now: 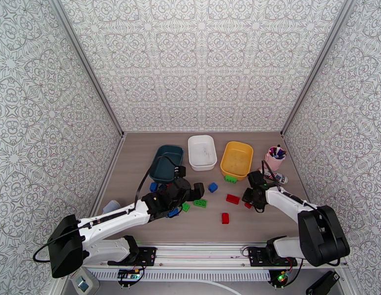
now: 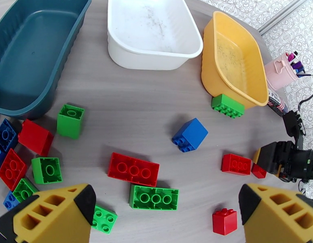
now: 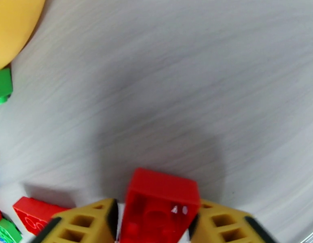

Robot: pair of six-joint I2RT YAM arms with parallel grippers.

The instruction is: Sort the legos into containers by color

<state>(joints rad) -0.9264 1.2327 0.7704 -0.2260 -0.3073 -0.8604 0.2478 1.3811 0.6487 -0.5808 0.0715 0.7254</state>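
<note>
Three tubs stand in a row at the back: teal, white and yellow. Red, green and blue legos lie scattered in front of them, among them a long red brick, a long green one and a blue one. A green brick rests against the yellow tub. My left gripper hovers open above the scatter, its fingers wide apart and empty. My right gripper is shut on a small red brick just above the table.
A pink cup of pens stands at the right, behind my right arm, with a printed white bottle or tube lying beside it. More bricks cluster at the near corner of the teal tub. Patterned walls close in the table on three sides.
</note>
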